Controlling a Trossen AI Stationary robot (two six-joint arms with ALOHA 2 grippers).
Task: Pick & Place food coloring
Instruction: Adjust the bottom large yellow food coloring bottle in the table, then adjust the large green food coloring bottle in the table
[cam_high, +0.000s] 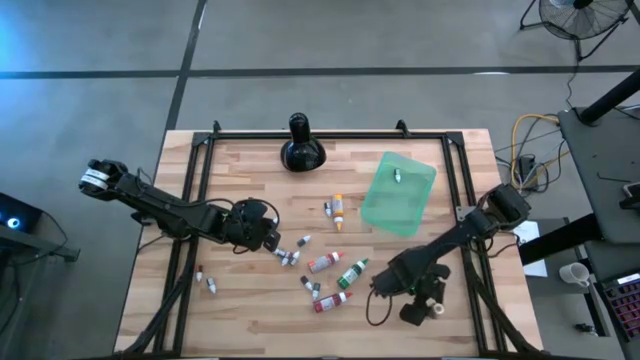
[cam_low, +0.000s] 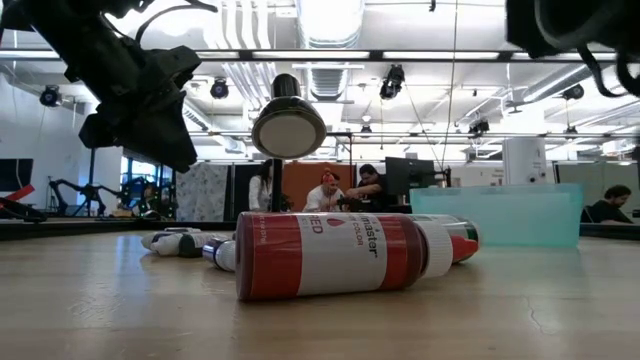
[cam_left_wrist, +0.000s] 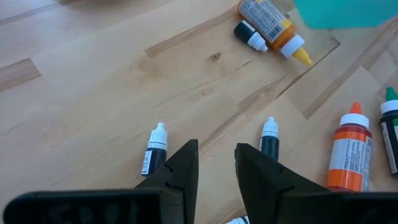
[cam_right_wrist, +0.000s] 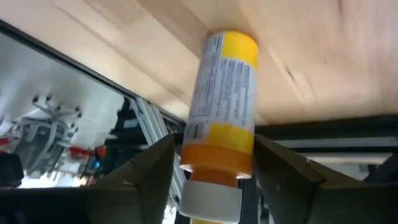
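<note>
On the table (cam_high: 250, 320), most food coloring bottles lie scattered mid-table, one vial in the teal bin (cam_high: 398, 193). The right end effector (cam_right_wrist: 214, 171) sits near the front right with a yellow bottle (cam_right_wrist: 222, 118) between parted fingers; whether it grips or releases I cannot tell. The left end effector (cam_left_wrist: 216, 163), narrowly apart and empty, hovers above a small dark vial (cam_left_wrist: 269, 140); next, stay still

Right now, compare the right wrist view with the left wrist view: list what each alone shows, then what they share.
Only the right wrist view: a yellow-and-orange labelled dropper bottle between the right hand's dark fingers, plus the black table frame.

Only the left wrist view: the left hand holding nothing above two small dark white-capped vials, an orange-capped bottle and the teal plastic bin.

Both: the light wooden tabletop.
</note>
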